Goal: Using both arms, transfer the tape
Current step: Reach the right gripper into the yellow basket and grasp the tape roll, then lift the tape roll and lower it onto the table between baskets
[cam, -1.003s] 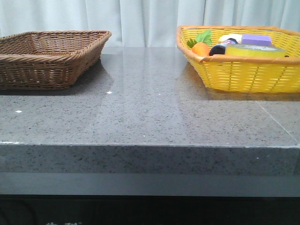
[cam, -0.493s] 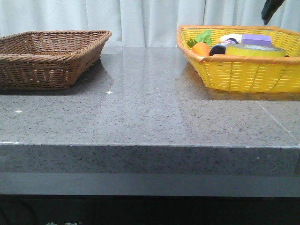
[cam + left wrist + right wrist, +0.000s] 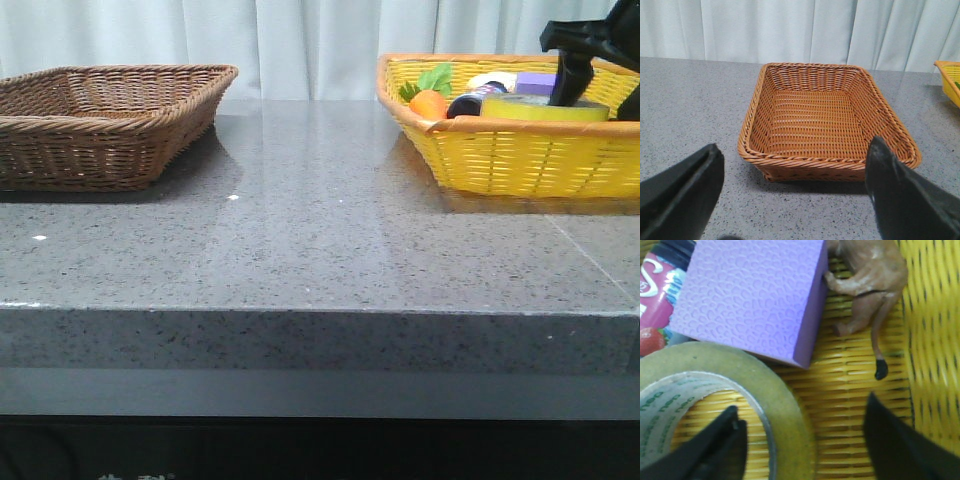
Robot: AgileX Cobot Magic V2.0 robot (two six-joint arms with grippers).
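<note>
The tape (image 3: 545, 108), a yellow-green roll, lies flat in the yellow basket (image 3: 520, 160) at the back right. In the right wrist view the tape (image 3: 790, 405) shows its white core printed in green. My right gripper (image 3: 600, 92) is down in the basket and open. In its wrist view the right gripper (image 3: 802, 407) straddles the roll's wall, one finger inside the core hole and one outside. I cannot tell if the fingers touch the tape. My left gripper (image 3: 794, 155) is open and empty, well above the table before the brown basket (image 3: 830, 165). It is out of the front view.
A purple block (image 3: 750, 295) lies against the tape, with a brown toy animal (image 3: 867, 275) and a pink tube (image 3: 655, 295) beside it. An orange toy (image 3: 428, 103) and a dark bottle (image 3: 465, 103) share the yellow basket. The brown wicker basket (image 3: 100, 120) stands back left.
My right arm has come down from the top right into the yellow basket, onto the tape. One second ago only its tip was in view. Nothing else has moved.
</note>
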